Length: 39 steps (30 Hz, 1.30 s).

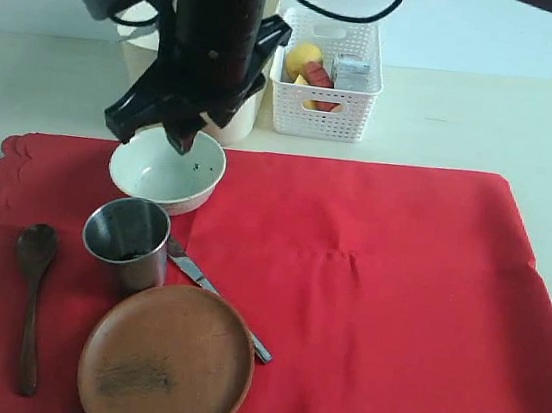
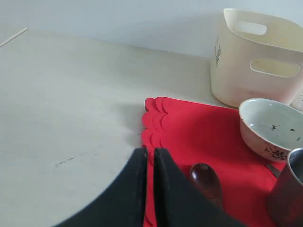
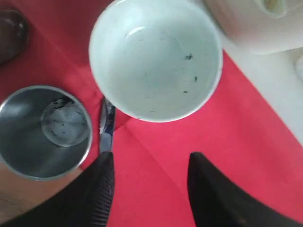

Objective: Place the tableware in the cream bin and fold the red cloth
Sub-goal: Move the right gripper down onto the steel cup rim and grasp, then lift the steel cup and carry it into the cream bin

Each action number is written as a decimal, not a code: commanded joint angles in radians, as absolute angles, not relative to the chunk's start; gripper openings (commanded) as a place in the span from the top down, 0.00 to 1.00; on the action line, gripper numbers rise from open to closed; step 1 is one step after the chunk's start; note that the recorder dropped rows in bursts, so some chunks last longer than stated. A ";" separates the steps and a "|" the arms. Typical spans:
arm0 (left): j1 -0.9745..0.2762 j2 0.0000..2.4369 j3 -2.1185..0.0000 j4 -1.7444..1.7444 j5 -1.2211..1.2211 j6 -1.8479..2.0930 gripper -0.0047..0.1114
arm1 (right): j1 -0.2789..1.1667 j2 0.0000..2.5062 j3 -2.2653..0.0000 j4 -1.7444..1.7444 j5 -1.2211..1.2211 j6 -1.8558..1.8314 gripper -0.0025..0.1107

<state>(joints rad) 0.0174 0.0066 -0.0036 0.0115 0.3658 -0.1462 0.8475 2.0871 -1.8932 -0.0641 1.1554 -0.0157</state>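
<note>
Left hand: fingers pressed together, nothing between them. The tips are over the scalloped edge of the red cloth, right where it meets the bare bench. This hand is not seen in the exterior view.

Dark wooden spoon lies flat on the cloth just beside the left hand's tips, with its bowl end nearest them. Steel cup stands upright on the cloth beyond the spoon, farther from that hand. Round brown plate lies on the cloth next to the cup.

Right hand reaches across to the left side, fingers partly open and gripping nothing, low over the cloth. Pale white-green bowl sits upright just ahead of its fingertips, apart from them, with a few dark specks inside. The cup is just beside one finger. Metal knife lies between cup and bowl, one end near that fingertip and the other running past the plate's rim.

Cream bin stands off the cloth, just past the bowl from the right hand; the arm hides most of it in the exterior view. White lattice basket stands beside the bin, well apart from both hands, and holds a lemon and other food. The cloth lies spread flat, unfolded.
</note>
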 commanded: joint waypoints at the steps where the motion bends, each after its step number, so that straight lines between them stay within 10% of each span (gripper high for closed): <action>1: 0.019 0.000 0.000 0.015 0.361 -0.148 0.89 | 0.848 2.076 -1.824 0.040 1.051 -0.084 0.56; 25: 0.019 0.000 0.000 0.015 0.361 -0.148 0.89 | 0.848 2.229 -1.803 0.195 0.986 -0.183 0.56; 35: 0.019 0.000 0.000 0.015 0.361 -0.148 0.89 | 0.848 2.233 -1.803 0.195 0.938 -0.183 0.98; 39: 0.019 0.000 0.000 0.015 0.361 -0.148 0.89 | 0.848 2.205 -1.803 0.199 0.918 -0.183 0.98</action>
<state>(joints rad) 0.0174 0.0066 -0.0036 0.0115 0.3658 -0.1462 0.8475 2.2368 -1.8086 0.1956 0.9450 -0.1722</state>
